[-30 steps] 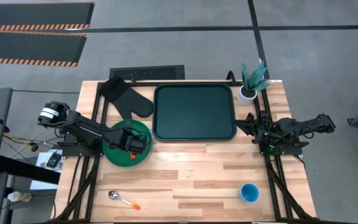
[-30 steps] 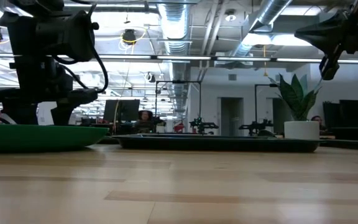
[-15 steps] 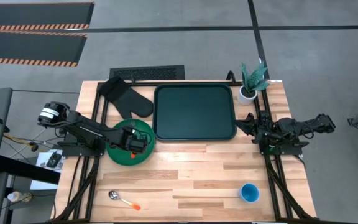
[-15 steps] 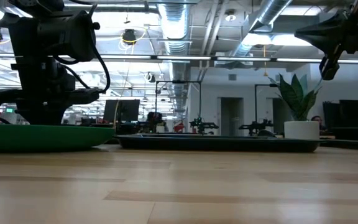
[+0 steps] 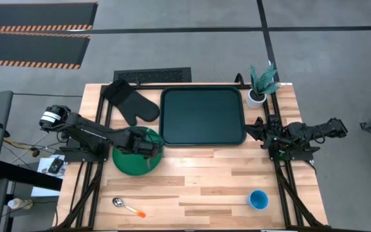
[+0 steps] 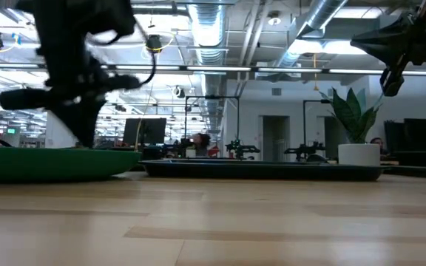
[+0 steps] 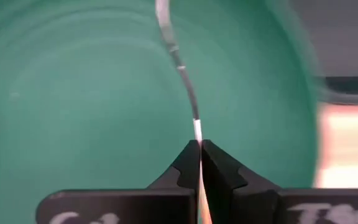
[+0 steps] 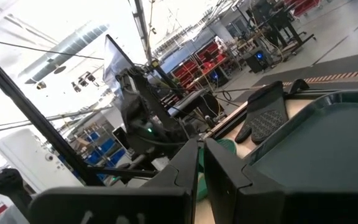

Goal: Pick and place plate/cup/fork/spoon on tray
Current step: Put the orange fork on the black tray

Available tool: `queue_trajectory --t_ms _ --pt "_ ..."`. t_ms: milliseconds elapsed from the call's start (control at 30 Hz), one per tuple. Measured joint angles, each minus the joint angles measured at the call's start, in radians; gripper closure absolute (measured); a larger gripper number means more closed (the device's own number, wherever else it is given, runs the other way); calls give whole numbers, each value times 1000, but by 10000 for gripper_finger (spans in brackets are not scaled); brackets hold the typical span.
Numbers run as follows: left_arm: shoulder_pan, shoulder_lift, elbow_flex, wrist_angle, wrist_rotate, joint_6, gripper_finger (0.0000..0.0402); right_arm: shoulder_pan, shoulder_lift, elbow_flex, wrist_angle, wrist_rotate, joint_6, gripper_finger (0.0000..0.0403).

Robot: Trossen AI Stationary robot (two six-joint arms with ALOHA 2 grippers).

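Over the plate (image 5: 133, 162), beside the tray (image 5: 202, 116), my left claw (image 7: 199, 163) reaches low, pinched tight on the fork (image 7: 178, 62); right claw (image 8: 201, 163) waits slightly open, empty.

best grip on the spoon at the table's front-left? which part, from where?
Come straight down on the spoon: it lies flat on the table, leaving no gap for a side approach. Close across the slim handle, midway between round bowl and orange tip, fingers crosswise to its diagonal line. The bowl is probably too wide and curved.
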Motion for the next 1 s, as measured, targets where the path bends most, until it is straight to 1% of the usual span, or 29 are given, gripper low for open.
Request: queue_trajectory --t_ms 100,233,300,433,500,600,700,767,867,1000 --pt "4 0 72 -1 -10 29 400 0 0 0 -1 0 0 351" --pt "39 0 165 -30 -66 97 400 0 0 0 -2 0 0 351" --pt "60 -1 191 -58 -73 129 400 0 0 0 -4 0 0 351" --pt "112 -1 222 -39 -89 200 401 0 0 0 -16 0 0 351" --pt "152 2 228 50 -93 295 401 0 0 0 -16 0 0 351" --pt "205 3 229 238 -83 457 401 0 0 0 -16 0 1 351" --pt "267 3 231 404 -50 587 401 0 0 0 -18 0 1 351" --pt "315 3 231 467 -21 651 401 0 0 0 -22 0 1 351" --pt "392 3 231 548 62 735 401 0 0 0 -26 0 1 351" --pt "475 17 226 648 179 763 401 0 0 0 -46 0 2 351"
